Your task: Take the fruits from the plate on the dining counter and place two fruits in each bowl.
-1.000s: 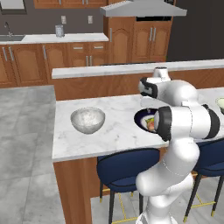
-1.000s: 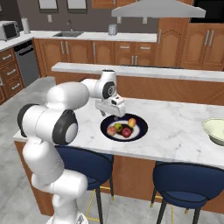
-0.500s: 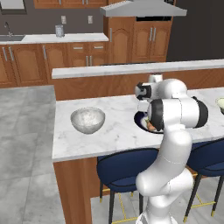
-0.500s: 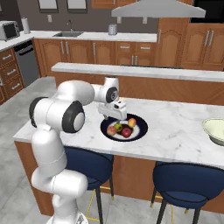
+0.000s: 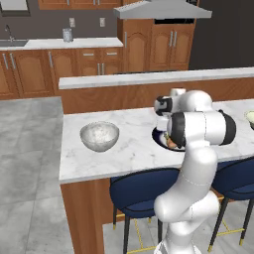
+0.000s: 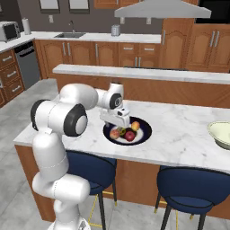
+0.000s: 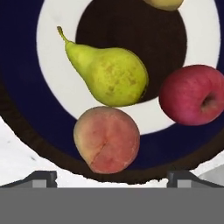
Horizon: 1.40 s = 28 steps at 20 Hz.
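The navy plate (image 7: 26, 113) with its white ring lies right under my hand on the dining counter (image 6: 179, 139). On it lie a yellow-green pear (image 7: 109, 74), a peach-coloured fruit (image 7: 107, 140), a red apple (image 7: 192, 94) and the edge of an orange fruit (image 7: 164, 3). My gripper (image 7: 111, 179) is open, and the peach-coloured fruit lies just ahead of the gap between its fingertips (image 7: 41, 178). From the right base the gripper (image 6: 117, 123) hangs low over the plate's (image 6: 143, 134) left part. The silvery-grey bowl (image 5: 99, 136) stands to the left; the cream-green bowl (image 6: 220, 134) stands far right.
Blue stools (image 6: 188, 184) stand in front of the counter. A raised wooden ledge (image 6: 179, 76) runs behind it. My own elbow (image 5: 198, 128) hides most of the plate in the left base view.
The arm's elbow has swung round and the hand has come down a little closer over the plate. The fruits and bowls have not moved.
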### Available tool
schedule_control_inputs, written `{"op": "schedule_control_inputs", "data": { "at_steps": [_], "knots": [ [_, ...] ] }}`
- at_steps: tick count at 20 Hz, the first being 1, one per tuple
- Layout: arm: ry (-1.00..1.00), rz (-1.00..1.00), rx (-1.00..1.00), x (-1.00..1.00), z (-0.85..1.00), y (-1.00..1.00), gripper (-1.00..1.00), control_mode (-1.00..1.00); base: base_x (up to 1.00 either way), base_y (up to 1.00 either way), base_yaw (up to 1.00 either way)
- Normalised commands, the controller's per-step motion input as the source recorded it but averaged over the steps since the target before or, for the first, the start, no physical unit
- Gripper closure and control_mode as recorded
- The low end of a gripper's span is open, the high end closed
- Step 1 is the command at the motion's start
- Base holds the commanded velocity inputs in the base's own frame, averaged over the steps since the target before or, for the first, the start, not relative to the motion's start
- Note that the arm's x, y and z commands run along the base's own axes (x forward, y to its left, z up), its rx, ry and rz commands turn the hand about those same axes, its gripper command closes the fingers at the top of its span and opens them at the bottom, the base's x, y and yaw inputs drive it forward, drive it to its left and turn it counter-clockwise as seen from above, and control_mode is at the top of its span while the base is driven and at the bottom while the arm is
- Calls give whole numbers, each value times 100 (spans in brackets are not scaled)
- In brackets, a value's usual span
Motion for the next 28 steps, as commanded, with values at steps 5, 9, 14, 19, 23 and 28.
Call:
{"op": "schedule_control_inputs", "data": {
  "at_steps": [5,9,14,19,23,28],
  "knots": [
    [0,0,0,13,-28,-2,-100,-100,0,0,0],
    [0,0,0,12,-29,-8,-100,-100,0,0,0],
    [0,0,0,0,-21,0,-100,-100,0,0,0],
    [1,0,1,0,-15,0,-100,-100,0,0,0],
    [0,0,0,0,-6,0,100,-100,0,0,0],
    [0,0,0,0,0,0,100,-100,0,0,0]
  ]
}}
